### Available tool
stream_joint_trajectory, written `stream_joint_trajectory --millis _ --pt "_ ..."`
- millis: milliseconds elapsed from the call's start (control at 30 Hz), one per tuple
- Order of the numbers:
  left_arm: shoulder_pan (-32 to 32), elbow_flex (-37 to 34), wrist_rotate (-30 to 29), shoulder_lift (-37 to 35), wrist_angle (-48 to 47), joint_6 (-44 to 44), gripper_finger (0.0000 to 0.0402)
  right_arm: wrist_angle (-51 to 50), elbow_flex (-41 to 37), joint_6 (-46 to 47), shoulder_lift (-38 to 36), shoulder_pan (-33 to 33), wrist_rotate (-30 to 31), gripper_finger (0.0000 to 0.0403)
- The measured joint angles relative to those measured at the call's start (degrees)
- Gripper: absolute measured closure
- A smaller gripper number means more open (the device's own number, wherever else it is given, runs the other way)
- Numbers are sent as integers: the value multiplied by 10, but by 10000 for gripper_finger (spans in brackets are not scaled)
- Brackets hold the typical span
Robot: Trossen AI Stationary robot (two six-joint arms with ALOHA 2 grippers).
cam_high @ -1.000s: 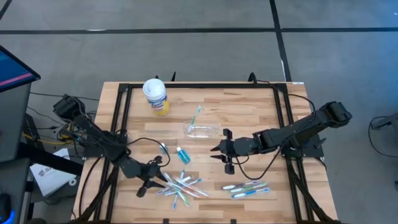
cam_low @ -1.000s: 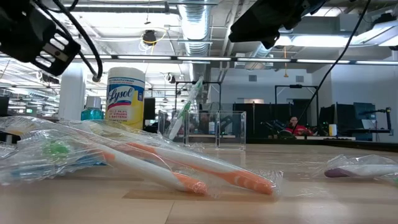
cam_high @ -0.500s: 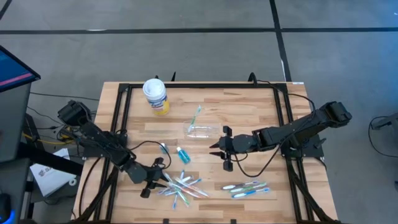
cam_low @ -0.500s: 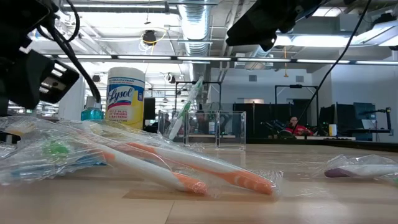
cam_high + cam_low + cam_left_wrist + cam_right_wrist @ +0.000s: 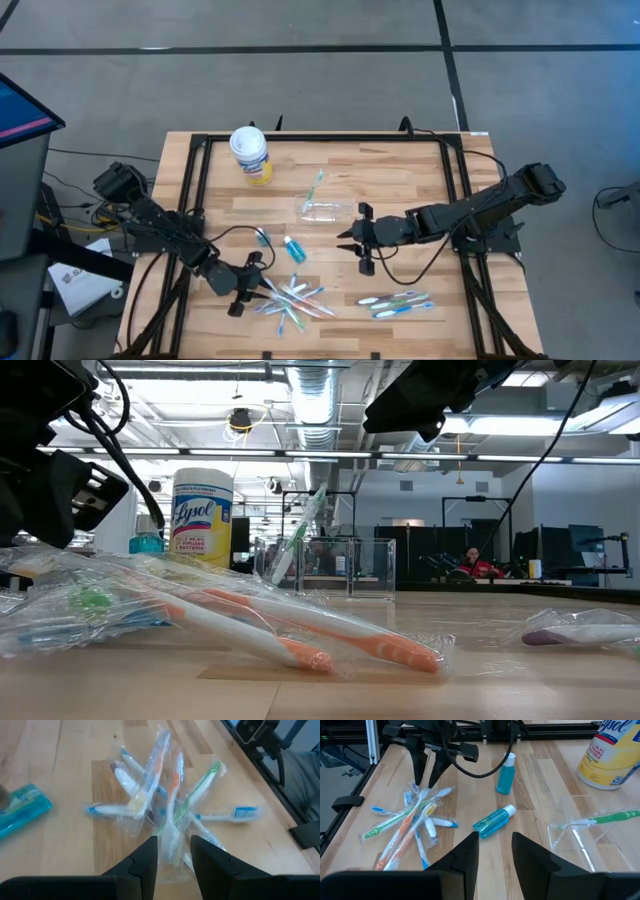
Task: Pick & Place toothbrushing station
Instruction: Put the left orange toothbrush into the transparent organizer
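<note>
A pile of wrapped toothbrushes (image 5: pixel 292 300) lies on the wooden table near its front edge. My left gripper (image 5: pixel 250 288) stands open low at the pile's left end. In its wrist view the fingers flank the end of an orange toothbrush (image 5: pixel 172 820). My right gripper (image 5: pixel 355 245) hangs open above the table's middle, holding nothing. A small clear cup (image 5: pixel 325 208) stands beyond it, with a green toothbrush (image 5: pixel 610 816) sticking out. One teal tube (image 5: pixel 492 821) lies flat and another (image 5: pixel 506 774) stands upright between cup and pile. My left gripper's fingertips (image 5: pixel 431 782) slant down at the pile's left end, one on each side of a wrapped toothbrush. I cannot tell whether they touch the wrapping.
A white tub with a yellow label (image 5: pixel 250 155) stands at the far left. A second group of toothbrushes (image 5: pixel 400 303) lies near the front right. Black frame rails (image 5: pixel 195 180) run along the table's sides.
My left gripper has gone down toward the pile of toothbrushes and tipped a little further downward, then stopped. Its fingers keep the same gap. The toothbrushes lie as before.
</note>
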Motion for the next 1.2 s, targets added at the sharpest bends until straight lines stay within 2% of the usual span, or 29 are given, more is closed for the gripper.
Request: stream_joint_trajectory --millis 600,767,933,1200 --pt "-1 0 21 0 -27 -2 294 0 0 0 0 0 0 295" --pt "-1 0 21 0 -42 -2 323 0 0 1 0 0 0 295" --pt "-1 0 18 0 -48 -1 388 0 0 1 0 0 0 295" --pt "-1 0 18 -5 -45 -1 401 0 0 0 0 0 0 295"
